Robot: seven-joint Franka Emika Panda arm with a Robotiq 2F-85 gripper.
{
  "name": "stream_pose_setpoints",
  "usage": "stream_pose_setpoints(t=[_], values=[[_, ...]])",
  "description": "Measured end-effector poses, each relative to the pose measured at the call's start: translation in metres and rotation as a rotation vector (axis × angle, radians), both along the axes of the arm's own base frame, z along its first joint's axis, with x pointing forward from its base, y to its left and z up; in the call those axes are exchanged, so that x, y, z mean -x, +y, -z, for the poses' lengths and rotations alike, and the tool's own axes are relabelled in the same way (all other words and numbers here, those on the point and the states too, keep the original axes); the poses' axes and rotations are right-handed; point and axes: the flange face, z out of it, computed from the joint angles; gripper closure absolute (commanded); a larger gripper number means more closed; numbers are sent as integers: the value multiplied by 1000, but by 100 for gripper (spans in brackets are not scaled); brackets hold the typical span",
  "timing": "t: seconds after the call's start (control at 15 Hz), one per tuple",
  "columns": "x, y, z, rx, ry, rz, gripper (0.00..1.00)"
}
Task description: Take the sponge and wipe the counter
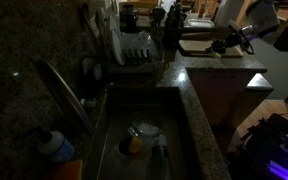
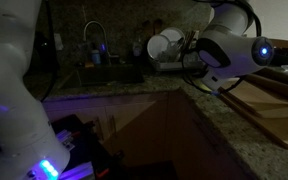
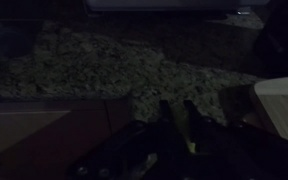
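The scene is very dark. In the wrist view my gripper point(image 3: 176, 106) hangs low over the speckled granite counter point(image 3: 104, 60). Its two fingers are close together, and a narrow yellow-green sliver that looks like the sponge point(image 3: 191, 146) shows between them. Most of the sponge is hidden by the fingers. In both exterior views the gripper point(image 1: 227, 42) point(image 2: 206, 78) is at the far end of the counter point(image 1: 196, 105) point(image 2: 234, 140), next to a wooden board. The sponge can just be made out in the first exterior view.
A wooden cutting board point(image 1: 209, 47) point(image 2: 274, 100) point(image 3: 279, 100) lies beside the gripper. A sink point(image 1: 144, 130) point(image 2: 99, 72) holds an orange-yellow lump point(image 1: 134, 146) and dishes. A dish rack with plates point(image 1: 134, 50) point(image 2: 164, 45) stands behind the sink. A faucet point(image 1: 69, 90) is at the sink's side.
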Motion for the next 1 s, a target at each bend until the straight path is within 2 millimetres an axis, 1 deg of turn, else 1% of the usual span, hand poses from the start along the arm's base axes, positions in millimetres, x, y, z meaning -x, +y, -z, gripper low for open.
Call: stream_pose_setpoints(t=[0.13,0.27,0.47,0.67,0.73,0.93,1.0], values=[[-1,10,4,-27,42,-64,95],[-1,14,11,-16,83,-93,95],[-3,15,20,37,114,-88,95],[-10,17,23,109,133,-53,95],[-12,18,24,131,143,-39,82],[-13,20,25,133,146,-39,82],[-13,20,25,133,147,-38,95]])
